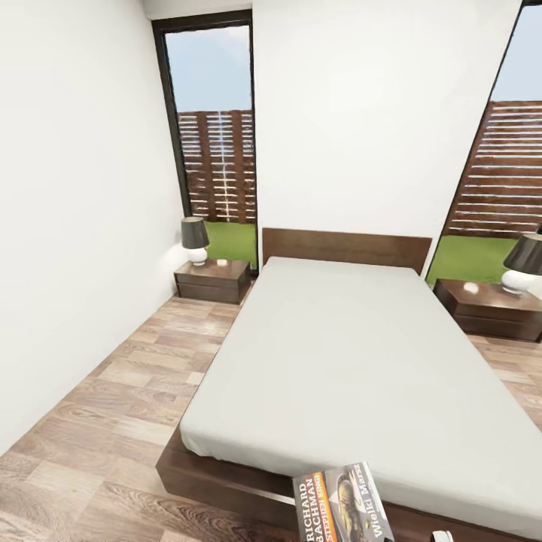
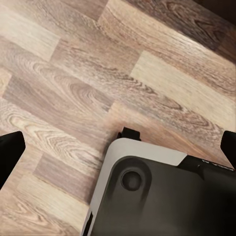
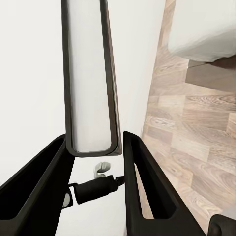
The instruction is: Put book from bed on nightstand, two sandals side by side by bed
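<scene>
Between the right gripper's (image 3: 93,152) two dark fingers the book (image 3: 91,78) stands edge-on, its white page block and dark cover edges seated in the gap with a finger close on each side, so the grip looks closed on it. On the head view the same book (image 1: 342,503) shows at the lower edge, cover up with the orange band and white lettering, raised in front of the foot of the bed (image 1: 339,361) rather than lying on the mattress. Beyond the fingers the right wrist view takes in a white wall, plank floor (image 3: 196,128) and a mattress corner. The left gripper's (image 2: 118,147) dark fingertips sit wide apart at the two sides of its view with nothing between them, over bare floor and part of the robot's own grey and black body. A nightstand (image 1: 214,280) with a lamp (image 1: 194,239) stands at the head of the bed by the window (image 1: 214,128), and a second nightstand (image 1: 493,309) with its own lamp on the far side. No sandals are visible. The book step seems about half done: lifted, not yet placed. Next the base likely has to travel along the bed to either nightstand, and the book be set down flat on the free part of the top, beside the lamp.
</scene>
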Robot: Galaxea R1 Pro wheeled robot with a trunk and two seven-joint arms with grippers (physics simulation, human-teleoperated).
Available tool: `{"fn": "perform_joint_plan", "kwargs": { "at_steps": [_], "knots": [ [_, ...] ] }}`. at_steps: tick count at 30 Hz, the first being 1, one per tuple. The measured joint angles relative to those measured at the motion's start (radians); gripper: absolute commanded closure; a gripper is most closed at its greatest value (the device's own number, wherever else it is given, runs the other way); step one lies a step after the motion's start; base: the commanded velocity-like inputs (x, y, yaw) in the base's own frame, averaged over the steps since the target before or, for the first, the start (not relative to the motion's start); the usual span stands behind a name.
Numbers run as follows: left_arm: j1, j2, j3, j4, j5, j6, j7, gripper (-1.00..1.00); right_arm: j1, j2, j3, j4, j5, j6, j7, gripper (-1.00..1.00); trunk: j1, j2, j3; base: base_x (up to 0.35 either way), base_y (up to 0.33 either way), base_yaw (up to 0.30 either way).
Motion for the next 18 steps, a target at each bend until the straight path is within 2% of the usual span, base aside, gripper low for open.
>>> {"fn": "perform_joint_plan", "kwargs": {
  "at_steps": [18],
  "knots": [
    [0.000,0.000,0.000,0.000,0.000,0.000,0.000,-1.00,0.000,0.000,0.000,-0.001,-0.001,0.000,0.013,1.00,0.000,0.000,-0.001,-0.005,0.000,0.007]
  ]
}}
